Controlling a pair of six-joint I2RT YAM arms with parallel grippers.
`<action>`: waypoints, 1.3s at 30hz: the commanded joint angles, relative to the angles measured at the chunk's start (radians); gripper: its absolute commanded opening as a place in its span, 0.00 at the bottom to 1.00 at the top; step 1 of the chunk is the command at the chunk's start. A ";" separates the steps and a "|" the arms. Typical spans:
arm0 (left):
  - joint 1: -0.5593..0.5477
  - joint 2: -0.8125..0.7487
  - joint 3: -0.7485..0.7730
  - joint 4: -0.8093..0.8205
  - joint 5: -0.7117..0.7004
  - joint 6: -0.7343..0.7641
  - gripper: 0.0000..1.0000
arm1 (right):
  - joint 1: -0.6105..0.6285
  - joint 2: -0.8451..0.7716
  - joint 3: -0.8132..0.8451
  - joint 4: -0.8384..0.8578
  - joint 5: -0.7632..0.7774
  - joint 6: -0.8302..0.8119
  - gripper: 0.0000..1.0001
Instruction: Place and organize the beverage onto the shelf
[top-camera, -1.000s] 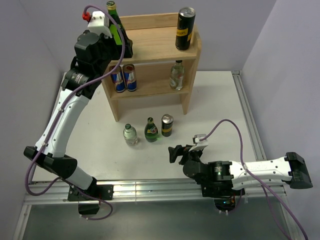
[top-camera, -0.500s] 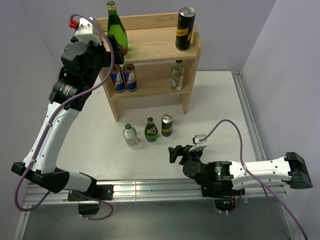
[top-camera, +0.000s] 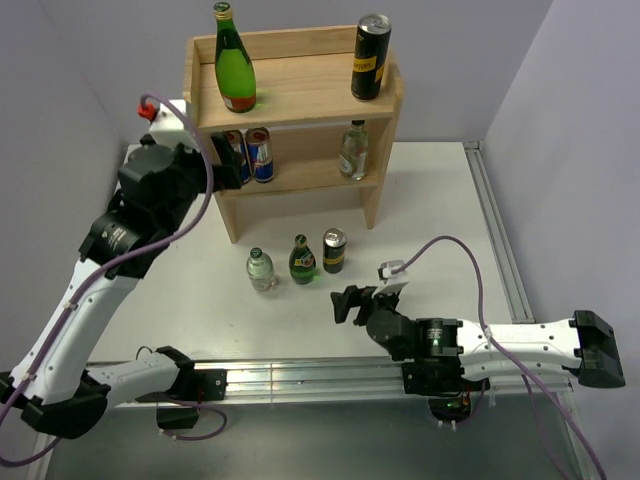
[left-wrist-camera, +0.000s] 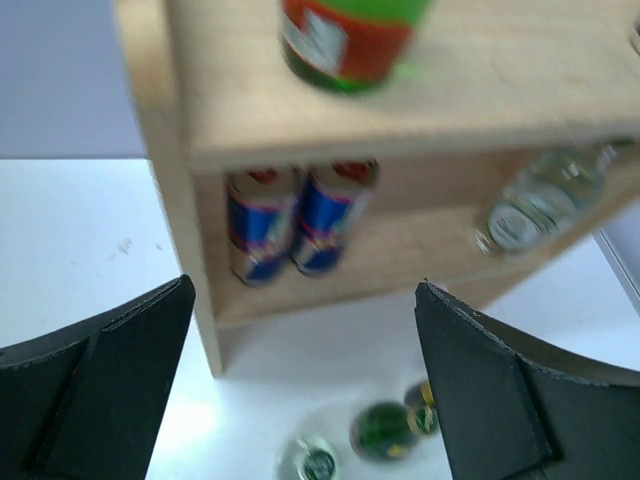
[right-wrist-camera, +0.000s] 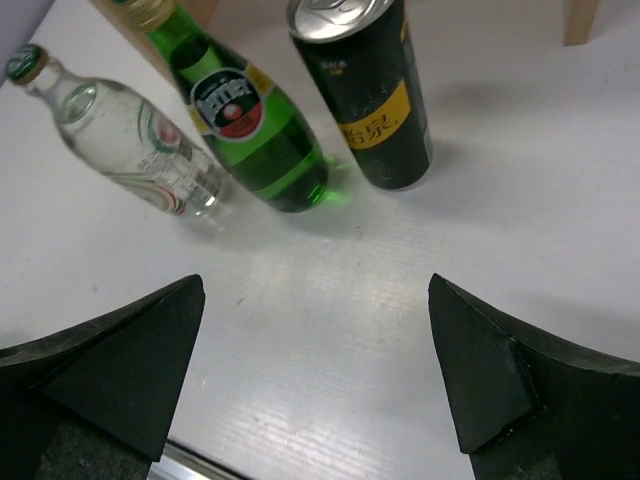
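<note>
The light wood shelf (top-camera: 300, 88) stands at the back. Its top board holds a tall green bottle (top-camera: 233, 62) at the left and a black can (top-camera: 369, 58) at the right. The lower tier holds two blue-and-red cans (top-camera: 248, 155) and a clear bottle (top-camera: 352, 150). On the table in front stand a small clear bottle (top-camera: 260, 269), a small green bottle (top-camera: 302, 260) and a small black can (top-camera: 334, 251). My left gripper (top-camera: 222, 166) is open and empty beside the shelf's left panel. My right gripper (top-camera: 350, 303) is open and empty, just short of the three drinks (right-wrist-camera: 250, 120).
A metal rail (top-camera: 300, 378) runs along the near table edge. Grey walls close in the left, back and right. In the left wrist view the shelf (left-wrist-camera: 500, 80) fills the top and the three table drinks (left-wrist-camera: 380, 430) show blurred below.
My left arm has drawn back from the shelf top, down and to the left, leaving the tall green bottle standing there. My right gripper has edged slightly left.
</note>
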 joint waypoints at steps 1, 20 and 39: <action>-0.114 -0.083 -0.076 -0.066 -0.086 -0.056 0.99 | -0.151 0.035 0.045 0.115 -0.221 -0.086 1.00; -0.203 -0.334 -0.331 -0.129 -0.108 -0.117 0.99 | -0.426 0.604 0.218 0.359 -0.340 -0.163 1.00; -0.202 -0.378 -0.526 0.000 -0.141 -0.062 0.99 | -0.520 0.895 0.326 0.549 -0.224 -0.237 1.00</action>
